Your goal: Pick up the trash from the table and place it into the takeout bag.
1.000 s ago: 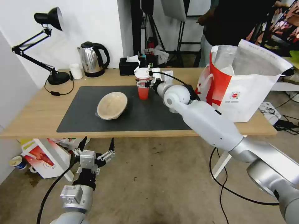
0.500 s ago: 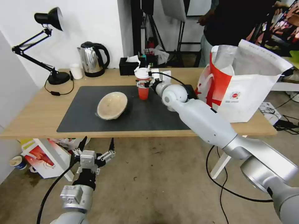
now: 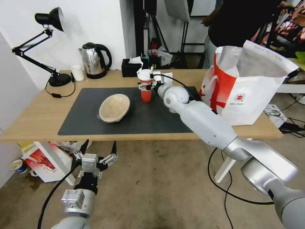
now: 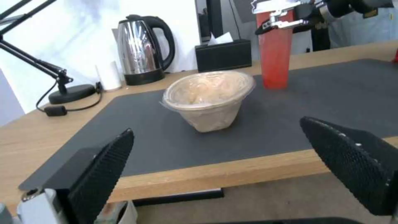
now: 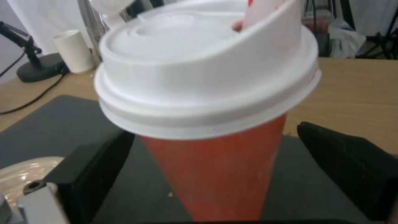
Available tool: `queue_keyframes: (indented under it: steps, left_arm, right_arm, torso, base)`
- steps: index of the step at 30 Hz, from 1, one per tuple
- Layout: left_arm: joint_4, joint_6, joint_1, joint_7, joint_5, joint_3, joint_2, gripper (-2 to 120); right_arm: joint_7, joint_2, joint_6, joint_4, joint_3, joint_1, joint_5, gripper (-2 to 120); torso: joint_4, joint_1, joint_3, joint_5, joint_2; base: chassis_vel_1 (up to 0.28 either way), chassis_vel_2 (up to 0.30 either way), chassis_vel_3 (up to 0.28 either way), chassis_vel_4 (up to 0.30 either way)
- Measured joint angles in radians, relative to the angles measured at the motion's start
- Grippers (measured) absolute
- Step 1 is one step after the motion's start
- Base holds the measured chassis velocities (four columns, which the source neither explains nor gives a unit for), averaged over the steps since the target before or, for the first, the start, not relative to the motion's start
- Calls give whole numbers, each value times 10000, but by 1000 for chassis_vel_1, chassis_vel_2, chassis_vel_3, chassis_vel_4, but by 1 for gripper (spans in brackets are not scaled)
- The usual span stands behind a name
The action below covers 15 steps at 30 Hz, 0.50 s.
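The right tool [image 3: 146, 85] is up at the tall red cup [image 3: 146, 89] with the white lid [image 5: 207, 77], which stands upright on the dark grey mat [image 3: 127, 117] toward the far side of the counter [image 3: 38, 117]. Compared with a second ago the right arm has swung a little to the robot's left, its elbow and white forearm sliding across the mat — the cup itself has not budged. In the right wrist view the black fingers [image 5: 352, 161] sit on either side of the cup just under the lid, a gap visible on each side, so the tool is spread and not yet clamped.

The shallow beige bowl [image 3: 114, 107] sits flat on the mat, well to the left of the cup, same spot as before. The takeout bag [image 3: 251, 92] stands open at the right end of the counter, foil lining showing, unchanged.

The left tool [image 3: 98, 152] is held level in front of the counter's front edge, fingers [image 4: 99, 168] splayed wide, holding nothing — no change there. Kettle [image 3: 93, 60], desk lamp [image 3: 47, 22], small white cup [image 3: 77, 72] and black tissue box [image 3: 131, 68] line the back edge.
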Motion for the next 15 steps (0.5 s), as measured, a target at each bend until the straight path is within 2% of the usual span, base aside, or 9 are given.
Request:
queue_keyframes:
  steps: [1, 5, 9, 13, 15]
  left_arm:
    - [0, 0, 0, 0, 0, 0, 0, 100]
    - [0, 0, 0, 0, 0, 0, 0, 100]
    - [0, 0, 0, 0, 0, 0, 0, 100]
    - [0, 0, 0, 0, 0, 0, 0, 100]
    - [0, 0, 0, 0, 0, 0, 0, 100]
  right_arm:
    - [0, 0, 0, 0, 0, 0, 0, 100]
    - [-115, 74, -36, -142, 11, -91, -17, 86]
    - [-143, 103, -37, -203, 12, -157, -36, 80]
    - [-203, 118, -34, -289, 15, -233, -90, 64]
    - [-212, 111, -31, -288, 18, -244, -92, 62]
  torso:
    - [0, 0, 0, 0, 0]
    - [0, 0, 0, 0, 0]
    - [0, -1, 0, 0, 0]
    - [-1, 0, 0, 0, 0]
    - [-1, -1, -1, 0, 0]
  base:
    - [0, 0, 0, 0]
    - [0, 0, 0, 0]
    - [0, 0, 0, 0]
    - [0, 0, 0, 0]
    - [0, 0, 0, 0]
